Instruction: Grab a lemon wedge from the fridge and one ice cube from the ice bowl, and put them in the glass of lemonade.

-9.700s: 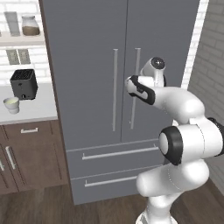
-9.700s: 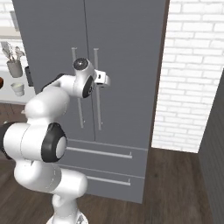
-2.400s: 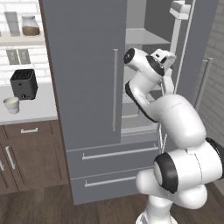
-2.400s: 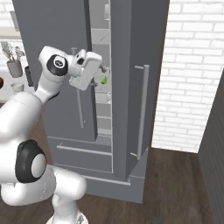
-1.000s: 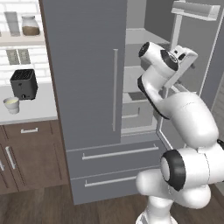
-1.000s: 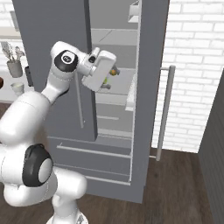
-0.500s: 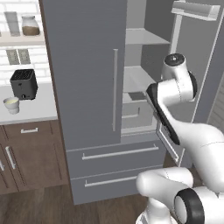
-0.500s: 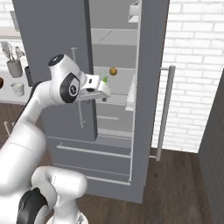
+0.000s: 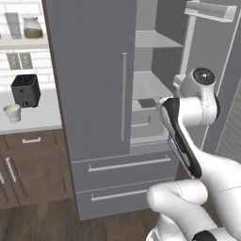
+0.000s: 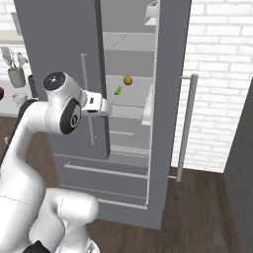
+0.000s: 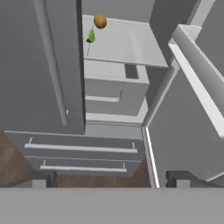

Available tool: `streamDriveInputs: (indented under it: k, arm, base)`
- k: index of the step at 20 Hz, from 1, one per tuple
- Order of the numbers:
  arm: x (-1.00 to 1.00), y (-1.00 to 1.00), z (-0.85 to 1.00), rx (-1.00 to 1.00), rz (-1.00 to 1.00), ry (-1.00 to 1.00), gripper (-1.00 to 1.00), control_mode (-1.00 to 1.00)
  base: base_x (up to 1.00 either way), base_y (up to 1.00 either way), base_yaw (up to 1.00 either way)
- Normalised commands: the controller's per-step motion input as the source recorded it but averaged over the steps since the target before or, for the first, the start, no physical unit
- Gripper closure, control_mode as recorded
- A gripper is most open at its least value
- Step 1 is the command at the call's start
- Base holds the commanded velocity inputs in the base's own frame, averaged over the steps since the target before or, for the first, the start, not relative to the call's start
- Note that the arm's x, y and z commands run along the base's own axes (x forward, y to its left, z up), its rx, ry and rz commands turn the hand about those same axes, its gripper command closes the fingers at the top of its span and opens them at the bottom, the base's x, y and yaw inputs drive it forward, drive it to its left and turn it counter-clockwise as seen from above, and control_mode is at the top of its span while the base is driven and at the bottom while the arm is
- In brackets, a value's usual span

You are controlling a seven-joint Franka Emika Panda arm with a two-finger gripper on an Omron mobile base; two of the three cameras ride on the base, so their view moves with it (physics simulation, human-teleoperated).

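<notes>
The fridge (image 9: 94,94) is the largest thing in view: its left door is shut, with the long bar handle (image 9: 124,96) running down it, while the right door (image 10: 170,89) stands swung wide open, showing grey shelves (image 11: 124,43) inside and two drawers (image 9: 124,164) below. In the left base view the white arm (image 9: 188,113) rises at about 4 o'clock and bends across the open compartment. To the fridge's left, at 9 o'clock in that view, a dark toaster (image 9: 25,90) sits on the pale counter (image 9: 33,120) above brown cabinets (image 9: 28,164), and the glass of lemonade (image 9: 12,113) — a small pale cup — stands just beside the toaster, toward 7 o'clock of it.

The gripper (image 11: 109,177) appears in the hand view, its two dark fingertips (image 11: 43,178) set far apart at the bottom edge; the jaws are spread wide and nothing lies between them or touches them. It hangs in front of the fridge, apart from the shelves.

On a middle shelf, at 11 o'clock in the hand view, lies the lemon wedge (image 11: 91,36) — tiny and yellow-green. A small round orange-brown fruit (image 11: 100,21) sits just beside it toward 1 o'clock. The right base view shows the same pair, the wedge (image 10: 118,91) just past the hand.
</notes>
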Motion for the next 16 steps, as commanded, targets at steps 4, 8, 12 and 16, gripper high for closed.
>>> streamDriveInputs:
  k: [4, 8, 12, 16]
  arm:
    - [-0.02, 0.89, 0.31, 0.02, 0.13, 0.0, -1.0, -1.0]
    - [0.27, 1.0, 0.06, 0.0, 0.02, 0.0, -1.0, -1.0]
    - [0.73, 0.97, -0.16, 0.0, 0.0, 0.0, -1.0, -1.0]
    - [0.81, 0.21, -0.02, -0.02, 0.0, 0.13, -1.0, -1.0]
  base:
    - [0.0, 0.0, 0.0]
    - [0.0, 0.0, 0.0]
    - [0.0, 0.0, 0.0]
    - [0.0, 0.0, 0.0]
